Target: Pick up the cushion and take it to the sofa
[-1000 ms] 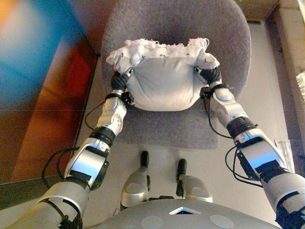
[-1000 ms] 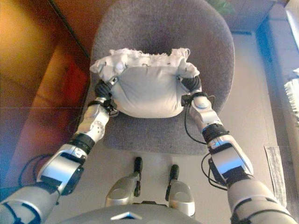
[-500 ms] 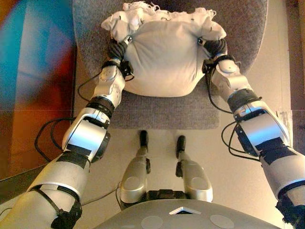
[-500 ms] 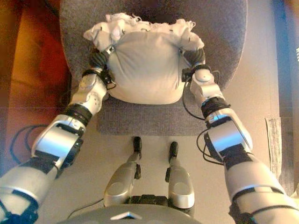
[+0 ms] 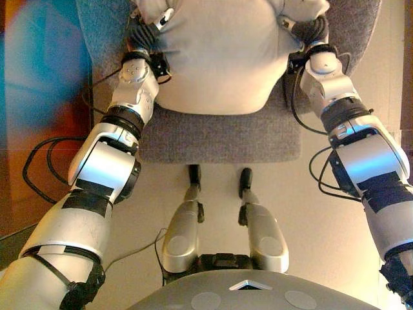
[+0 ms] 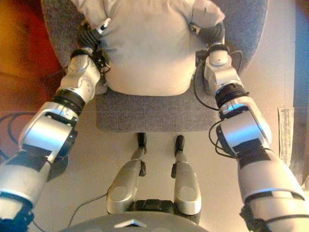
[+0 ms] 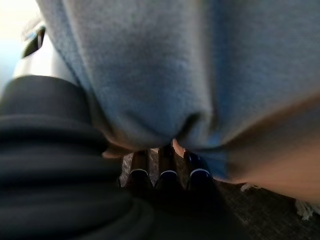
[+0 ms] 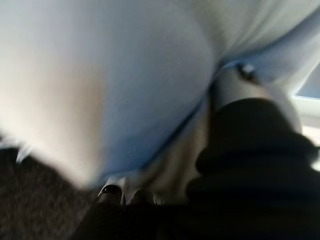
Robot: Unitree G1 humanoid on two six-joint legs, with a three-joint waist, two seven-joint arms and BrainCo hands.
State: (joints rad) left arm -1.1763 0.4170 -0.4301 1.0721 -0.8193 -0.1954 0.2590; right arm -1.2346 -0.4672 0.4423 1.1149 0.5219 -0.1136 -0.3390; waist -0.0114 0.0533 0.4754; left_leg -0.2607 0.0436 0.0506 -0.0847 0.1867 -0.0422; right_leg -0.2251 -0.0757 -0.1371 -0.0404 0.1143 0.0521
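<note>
Two hands are letting go of the white cushion (image 5: 219, 55) at either side, over the grey upholstered chair seat (image 5: 219, 139). Going from the left: a reddish-brown panel (image 5: 45, 161) is standing close beside the chair, near the left arm. The left hand (image 5: 147, 33) is pressing into the cushion's left flank; in its wrist view the dark fingertips (image 7: 165, 172) are showing under the fabric, and this hand is opening to let go of the cushion. The cushion is bulging between the two wrists, its lower edge hanging just above or resting on the seat; I cannot tell which, though the wrist views are showing dark seat fabric beneath the pale cloth. On the right, the right hand (image 5: 308, 29) is digging into the opposite flank, and its fingers (image 8: 112, 190) are opening as well, letting the cushion go.

As for progress, the cushion is being set down on the seat and released. No sofa can be made out with certainty, but the carry looks done and the set-down is under way.

For room, the panel is crowding the left side and leaving little slack for that elbow. The chair's front edge is lying directly before the robot. Pale open floor (image 5: 310, 213) is stretching to the right of the chair and in front of it, offering the freer path for stepping back and turning.
</note>
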